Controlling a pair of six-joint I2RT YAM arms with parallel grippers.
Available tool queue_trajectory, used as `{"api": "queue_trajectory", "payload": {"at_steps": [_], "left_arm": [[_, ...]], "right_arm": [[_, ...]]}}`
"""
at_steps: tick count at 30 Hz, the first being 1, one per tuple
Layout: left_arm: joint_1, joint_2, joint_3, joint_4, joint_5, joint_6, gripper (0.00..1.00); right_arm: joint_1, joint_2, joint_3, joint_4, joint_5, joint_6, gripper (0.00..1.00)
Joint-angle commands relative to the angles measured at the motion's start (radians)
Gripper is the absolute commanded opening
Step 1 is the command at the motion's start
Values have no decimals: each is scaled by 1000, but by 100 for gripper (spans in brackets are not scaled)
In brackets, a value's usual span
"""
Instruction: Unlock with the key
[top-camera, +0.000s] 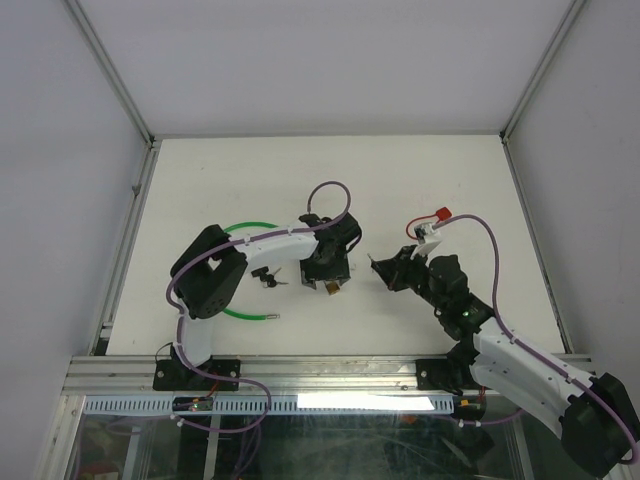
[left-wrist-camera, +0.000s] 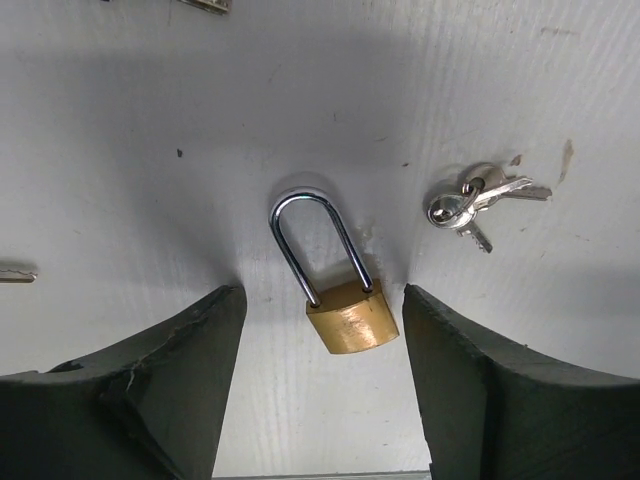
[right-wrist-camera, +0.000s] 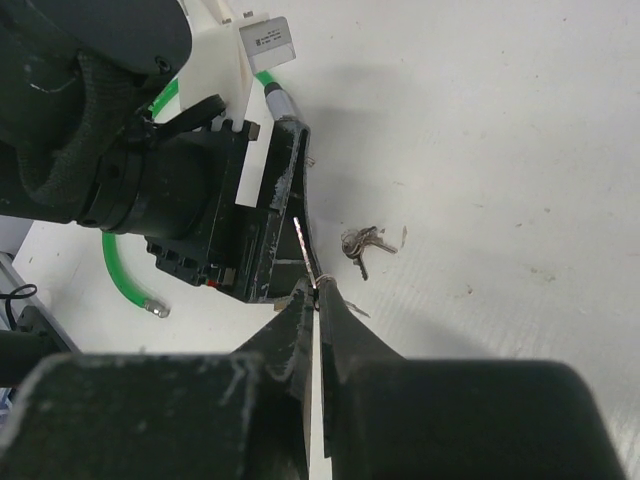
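Straddling the padlock (left-wrist-camera: 352, 318) with our left end effector (left-wrist-camera: 322, 310) open, we pinch a key (right-wrist-camera: 303, 245) in our right end effector (right-wrist-camera: 318, 295).

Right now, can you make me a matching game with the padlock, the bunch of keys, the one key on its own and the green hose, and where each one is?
Things:
1. padlock
2. bunch of keys
3. single key
4. green hose

Places:
A. pinched in the shut right end effector
B. on the table, inside the open left end effector
C. curved on the table by the left arm
D. loose on the table beside the padlock

Pairs: 1-B, 2-D, 3-A, 4-C.
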Motion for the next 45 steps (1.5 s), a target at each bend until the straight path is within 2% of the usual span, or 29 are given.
{"api": "queue_trajectory", "payload": {"at_steps": [1,9,23,32,37,45], "left_arm": [[-5,29,49,-33,-58,-9,65],[-4,4,22,-39,-86,11,53],[6,47,56,-37,-42,86,43],[12,92,46,-31,-24,83,33],[15,47,25,-31,-50,60,24],[54,-88,-19,11,-73,-13,16]], "right_arm": [[-6,-9,-3,22,19,-18,0],[-6,4,5,19,12,-19,0],[-6,32,27,11,-7,-18,0],[-6,56,41,8,-35,-11,0],[-3,93,56,39,-84,31,0],[29,158,83,60,-139,112,0]]}}
